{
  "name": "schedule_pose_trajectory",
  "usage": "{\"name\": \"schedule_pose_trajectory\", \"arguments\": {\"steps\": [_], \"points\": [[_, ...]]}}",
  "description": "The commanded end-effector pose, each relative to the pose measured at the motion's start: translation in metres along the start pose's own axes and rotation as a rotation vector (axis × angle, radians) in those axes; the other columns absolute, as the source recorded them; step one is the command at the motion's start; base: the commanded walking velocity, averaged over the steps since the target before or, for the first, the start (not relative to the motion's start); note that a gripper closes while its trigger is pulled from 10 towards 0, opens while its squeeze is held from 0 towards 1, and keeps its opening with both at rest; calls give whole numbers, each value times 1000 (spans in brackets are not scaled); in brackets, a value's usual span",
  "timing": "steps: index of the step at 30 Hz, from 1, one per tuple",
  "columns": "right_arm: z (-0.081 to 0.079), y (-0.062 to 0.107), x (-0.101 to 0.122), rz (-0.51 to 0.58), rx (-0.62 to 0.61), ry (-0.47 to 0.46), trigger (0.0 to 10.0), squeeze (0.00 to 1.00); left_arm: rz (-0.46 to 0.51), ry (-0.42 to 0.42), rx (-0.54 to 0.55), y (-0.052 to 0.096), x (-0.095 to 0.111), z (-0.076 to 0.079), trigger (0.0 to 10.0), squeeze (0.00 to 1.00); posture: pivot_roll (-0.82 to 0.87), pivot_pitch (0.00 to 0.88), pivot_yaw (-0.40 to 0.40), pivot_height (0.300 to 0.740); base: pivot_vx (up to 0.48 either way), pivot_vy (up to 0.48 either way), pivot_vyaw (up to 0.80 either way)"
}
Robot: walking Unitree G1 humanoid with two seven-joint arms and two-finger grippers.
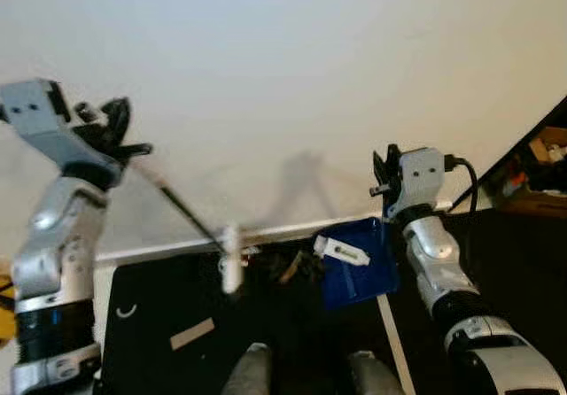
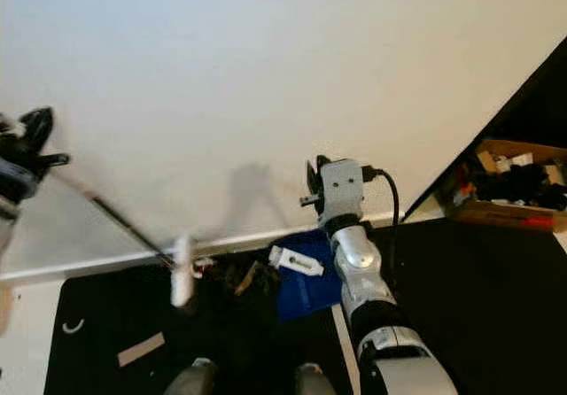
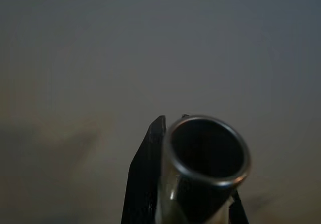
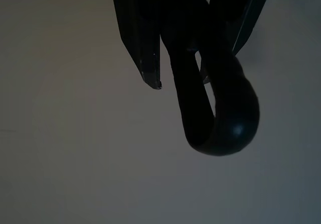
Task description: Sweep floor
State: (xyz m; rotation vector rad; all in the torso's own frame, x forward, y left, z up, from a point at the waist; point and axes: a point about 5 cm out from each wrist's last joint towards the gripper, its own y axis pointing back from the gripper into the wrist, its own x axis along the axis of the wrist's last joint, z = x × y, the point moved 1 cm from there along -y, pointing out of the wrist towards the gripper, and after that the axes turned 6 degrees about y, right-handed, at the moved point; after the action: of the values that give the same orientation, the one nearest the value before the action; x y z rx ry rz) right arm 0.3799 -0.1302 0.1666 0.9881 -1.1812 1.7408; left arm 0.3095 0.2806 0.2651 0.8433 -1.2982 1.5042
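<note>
My left gripper (image 1: 117, 129) is raised at the left and shut on the broom handle (image 1: 177, 202). The handle slants down to the white broom head (image 1: 232, 267) on the dark floor by the baseboard. In the left wrist view the handle's open metal end (image 3: 205, 158) sticks out between the black fingers (image 3: 145, 179). My right gripper (image 1: 385, 181) is shut on the dustpan's black looped handle (image 4: 225, 123). The blue dustpan (image 1: 363, 275) rests on the floor below it, with a white plastic piece (image 1: 341, 251) on it. Brown debris (image 1: 292, 267) lies between broom head and dustpan.
A white wall (image 1: 283, 76) and baseboard (image 1: 168, 249) are right ahead. A pale strip (image 1: 192, 333) lies on the black mat (image 1: 159, 306). A cardboard box of clutter (image 1: 532, 178) stands at the far right. My two feet (image 1: 252, 373) show at the bottom edge.
</note>
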Motion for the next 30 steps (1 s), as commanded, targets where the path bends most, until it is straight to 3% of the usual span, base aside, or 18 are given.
{"name": "schedule_pose_trajectory", "arguments": {"steps": [1, 6, 13, 17, 21, 25, 30], "points": [[-17, 4, -8, -34, 28, -92, 10000, 0, -12, -56, -3, 7, 2, -5, 10000, 0, 209, 317, 63, 740, 0, 0, 0], [-23, -4, -4, -35, 45, -86, 10000, 0, -55, -88, 36, 13, -16, -12, 10000, 0, 208, 322, 56, 740, 0, 0, 0], [-20, -4, -7, -66, -29, -45, 10000, 0, -94, -128, 48, 12, -39, -18, 10000, 0, 208, 342, 52, 740, 0, 0, 0], [-21, -2, -6, -43, -14, 67, 10000, 0, -91, -139, 59, 6, -39, -23, 10000, 0, 195, 353, 54, 740, 0, 0, 0], [-18, -1, -5, -33, -11, 76, 10000, 0, -82, -156, 65, 4, -35, -27, 10000, 0, 184, 356, 56, 740, 0, 0, 0], [-4, 0, -5, -25, -40, 83, 10000, 0, -48, -220, 61, 2, -21, -35, 10000, 0, 176, 364, 52, 740, 0, 0, 0], [-1, 1, -6, -30, -51, 107, 10000, 0, -49, -262, 65, 1, -22, -44, 10000, 0, 171, 379, 48, 740, 0, 0, 0]]}}
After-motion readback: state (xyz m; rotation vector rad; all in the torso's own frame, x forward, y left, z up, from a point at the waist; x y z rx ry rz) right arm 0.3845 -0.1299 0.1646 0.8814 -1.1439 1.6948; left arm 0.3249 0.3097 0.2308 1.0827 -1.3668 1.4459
